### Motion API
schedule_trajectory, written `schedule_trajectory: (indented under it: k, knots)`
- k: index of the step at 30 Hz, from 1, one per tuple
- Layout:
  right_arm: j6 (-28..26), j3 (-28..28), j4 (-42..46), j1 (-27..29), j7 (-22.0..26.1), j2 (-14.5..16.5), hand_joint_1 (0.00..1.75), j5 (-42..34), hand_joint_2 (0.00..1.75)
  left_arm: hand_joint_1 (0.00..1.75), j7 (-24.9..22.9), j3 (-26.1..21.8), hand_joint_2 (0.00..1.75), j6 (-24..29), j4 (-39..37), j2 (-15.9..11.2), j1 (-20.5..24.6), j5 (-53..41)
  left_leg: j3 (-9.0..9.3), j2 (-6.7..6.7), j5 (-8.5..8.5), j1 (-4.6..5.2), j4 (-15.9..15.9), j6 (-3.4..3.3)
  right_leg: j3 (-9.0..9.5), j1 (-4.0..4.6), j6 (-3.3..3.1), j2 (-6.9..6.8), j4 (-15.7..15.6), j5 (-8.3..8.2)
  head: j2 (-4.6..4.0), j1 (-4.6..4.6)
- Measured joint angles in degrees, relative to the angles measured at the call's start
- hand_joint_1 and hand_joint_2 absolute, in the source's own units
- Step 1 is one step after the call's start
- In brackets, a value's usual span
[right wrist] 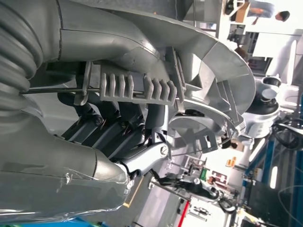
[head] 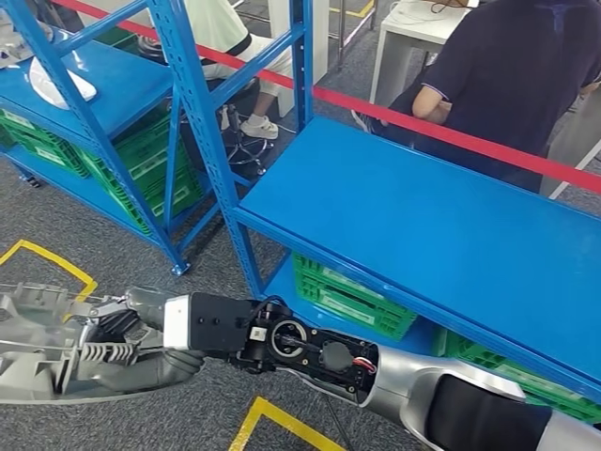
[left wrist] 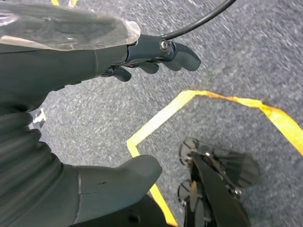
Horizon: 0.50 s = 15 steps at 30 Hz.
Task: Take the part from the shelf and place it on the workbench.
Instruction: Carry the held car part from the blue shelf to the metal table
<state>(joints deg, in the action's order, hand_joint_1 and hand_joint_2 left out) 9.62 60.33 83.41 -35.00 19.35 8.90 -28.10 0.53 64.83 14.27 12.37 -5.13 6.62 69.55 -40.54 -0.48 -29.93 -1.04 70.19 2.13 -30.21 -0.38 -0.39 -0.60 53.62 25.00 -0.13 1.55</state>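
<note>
R hand [right wrist: 118, 137] sits closest to its wrist cam, fingers wrapped on a grey ribbed cast part [right wrist: 200, 90]; in head view the same part [head: 42, 343] is at lower left, carried over the grey floor, off the blue shelf [head: 439, 216]. L hand [left wrist: 107, 61] hangs over the floor, fingers loosely apart w/ nothing in them. Pick looks done; workbench isn't visible, so carry + place remain.

Silver right arm [head: 425, 385] with an exposed black wrist section, screws and a red wire behind the fingers [head: 114, 352]. Left hand [left wrist: 89, 118] is grey, with a ribbed cover and dark fingers [left wrist: 171, 52].
</note>
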Motion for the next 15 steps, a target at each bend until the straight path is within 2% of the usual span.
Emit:
schedule_trajectory:
  k: [2,3,4,5,7,9,10,12,13,14,15]
  knots:
    - [0.2,0.0,-0.2,0.0,0.0,0.0,1.69,0.0,1.75,0.00,0.0,0.0,1.75,0.1,0.0,0.0,0.0,0.0,4.06,0.73,3.88,-0.23,-8.3,0.02,0.17,-0.03,0.30,-0.28,0.1,0.20,0.00,-0.11]
    - [0.4,0.0,-0.2,0.0,0.1,0.0,1.69,0.0,1.75,0.00,0.0,0.0,1.75,0.1,0.0,0.0,0.1,0.1,6.01,1.03,5.33,-0.18,-12.3,-0.19,0.21,0.07,0.56,-0.38,0.2,0.35,0.00,-0.15]
    - [0.5,0.0,-0.2,0.0,0.1,0.0,1.69,0.0,1.75,0.00,0.0,0.0,1.75,0.1,0.0,0.0,0.1,0.1,7.28,1.18,6.12,-0.07,-14.9,-0.51,0.22,0.18,0.86,-0.47,0.2,0.50,0.00,-0.10]
    - [0.5,0.0,-0.2,0.0,0.1,0.0,1.69,0.0,1.75,0.00,0.0,0.0,1.75,0.1,0.0,0.1,0.2,0.1,7.72,1.18,6.26,0.09,-15.9,-0.91,0.21,0.31,1.16,-0.56,0.3,0.62,0.00,-0.01]
    - [0.6,0.0,-0.3,0.0,0.1,0.0,1.69,0.0,1.75,0.00,0.0,0.0,1.75,0.1,0.0,0.1,0.2,0.2,7.56,0.61,6.25,0.26,-15.8,-1.74,0.24,0.34,1.76,-0.76,0.3,0.82,0.00,0.26]
    - [0.6,0.0,-0.4,-0.1,0.1,0.0,1.69,0.0,1.75,0.00,0.0,0.0,1.75,0.1,0.0,0.2,0.1,0.3,7.57,0.27,6.32,0.21,-15.9,-2.38,-0.38,0.15,2.30,-0.56,2.1,2.23,0.00,0.46]
    - [0.6,0.0,-0.4,-0.1,0.1,0.0,1.69,0.0,1.75,0.00,0.0,0.0,1.75,0.1,0.0,0.2,0.1,0.3,7.61,0.12,6.38,0.21,-16.0,-2.68,-1.51,0.06,2.49,-0.33,4.7,3.85,0.00,0.66]
    - [0.7,0.0,-0.6,-0.1,0.2,0.0,1.69,0.0,1.75,0.00,0.0,0.0,1.75,0.1,0.0,0.2,0.1,0.4,7.61,-0.28,6.36,0.41,-16.0,-3.08,-5.22,0.02,2.55,0.09,12.8,7.78,0.00,1.18]
    - [0.8,0.0,-0.7,-0.1,0.2,0.0,1.69,0.0,1.75,0.00,0.0,0.0,1.75,0.1,0.0,0.2,0.1,0.5,7.63,-0.60,6.34,0.54,-15.9,-3.17,-6.97,0.03,2.50,0.19,16.4,8.96,0.00,1.36]
    - [0.9,0.0,-0.9,0.0,0.2,0.0,1.69,0.0,1.75,0.00,0.0,0.0,1.75,0.1,0.0,0.2,0.1,0.6,7.65,-1.04,6.31,0.66,-15.9,-3.22,-7.91,0.04,2.39,0.27,18.2,9.07,0.00,1.45]
    - [1.0,0.0,-1.0,0.0,0.2,0.0,1.69,0.1,1.75,0.00,-0.1,0.0,1.75,0.2,0.0,0.2,0.1,0.7,7.71,-1.56,6.29,0.75,-15.9,-3.25,-7.76,0.07,2.17,0.41,17.5,7.99,0.00,1.50]
